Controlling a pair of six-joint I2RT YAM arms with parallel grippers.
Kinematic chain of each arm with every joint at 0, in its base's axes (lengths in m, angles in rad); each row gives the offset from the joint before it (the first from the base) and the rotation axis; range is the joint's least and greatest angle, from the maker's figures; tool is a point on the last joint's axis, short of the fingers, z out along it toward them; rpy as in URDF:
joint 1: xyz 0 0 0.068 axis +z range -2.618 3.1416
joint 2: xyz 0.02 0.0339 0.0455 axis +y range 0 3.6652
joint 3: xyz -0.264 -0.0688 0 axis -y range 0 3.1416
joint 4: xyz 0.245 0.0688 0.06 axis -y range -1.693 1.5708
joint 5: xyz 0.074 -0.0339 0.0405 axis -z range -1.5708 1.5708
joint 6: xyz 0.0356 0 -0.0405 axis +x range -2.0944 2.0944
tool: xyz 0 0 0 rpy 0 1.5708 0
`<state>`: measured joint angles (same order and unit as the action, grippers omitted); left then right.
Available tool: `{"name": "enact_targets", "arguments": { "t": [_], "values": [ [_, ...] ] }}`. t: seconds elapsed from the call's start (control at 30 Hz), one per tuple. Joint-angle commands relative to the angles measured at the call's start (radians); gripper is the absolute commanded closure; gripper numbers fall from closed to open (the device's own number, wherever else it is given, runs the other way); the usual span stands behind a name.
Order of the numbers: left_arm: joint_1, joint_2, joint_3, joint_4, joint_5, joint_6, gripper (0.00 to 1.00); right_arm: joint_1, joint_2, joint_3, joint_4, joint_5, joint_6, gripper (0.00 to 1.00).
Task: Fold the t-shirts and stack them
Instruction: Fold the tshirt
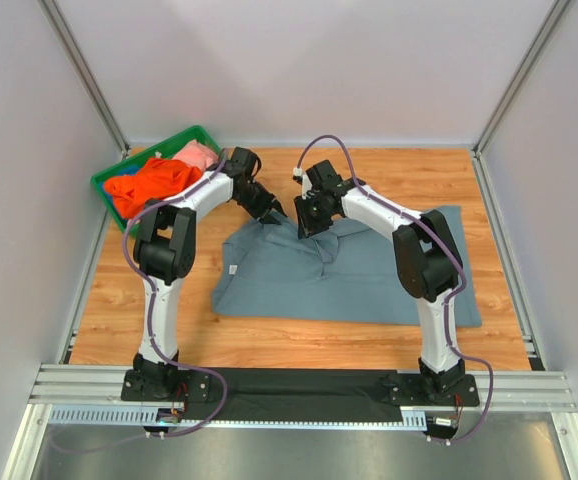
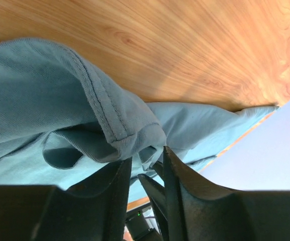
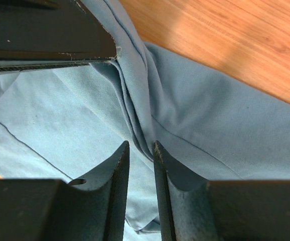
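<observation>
So starting at the far left, the green bin [image 1: 104, 185] is sitting in the back corner of the tabletop [image 1: 419, 170] holding one orange shirt, one pink shirt and one blue shirt, all just crumpled in there, not folded. Next over, the left gripper [image 1: 267, 208] is sitting at the far edge of the one grey-blue shirt [image 1: 369, 285]. Its jaws are standing partly apart with the stitched hem bunching right at the tips, and honestly I can't tell if it's pinching or only touching. Just beside it, the right gripper [image 1: 309, 222] is closing narrow on a ridge of the same fabric, which is tenting up around it. The shirt itself is lying flat mid-tabletop, long axis running left to right, and its body is spreading toward the near side from both grippers, with most of the cloth trailing off to the right. So that's four shirts, one bin, two grippers. My guess is the fold is going to come toward the near edge, and the right arm is sitting closer to the bulk of the cloth.
</observation>
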<state>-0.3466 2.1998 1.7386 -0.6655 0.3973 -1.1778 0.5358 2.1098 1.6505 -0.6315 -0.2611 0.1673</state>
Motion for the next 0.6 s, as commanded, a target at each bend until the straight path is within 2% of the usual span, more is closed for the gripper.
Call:
{"name": "enact_targets", "arguments": {
  "t": [0.0,0.37,0.47,0.57],
  "values": [
    [-0.003,0.011,0.033,-0.013,0.002,-0.020,0.63,0.006,-0.017,0.035,0.010,-0.010,-0.003,0.73],
    [-0.005,0.020,0.036,-0.011,0.000,-0.025,0.72,0.004,-0.019,0.035,0.010,-0.001,-0.008,0.72],
    [-0.005,0.018,0.033,-0.014,-0.002,-0.022,0.78,0.006,-0.019,0.035,0.010,0.000,-0.003,0.72],
    [-0.005,0.008,0.033,-0.014,0.006,-0.014,0.92,0.003,-0.028,0.041,0.007,0.008,0.011,0.69]
  ]
}}
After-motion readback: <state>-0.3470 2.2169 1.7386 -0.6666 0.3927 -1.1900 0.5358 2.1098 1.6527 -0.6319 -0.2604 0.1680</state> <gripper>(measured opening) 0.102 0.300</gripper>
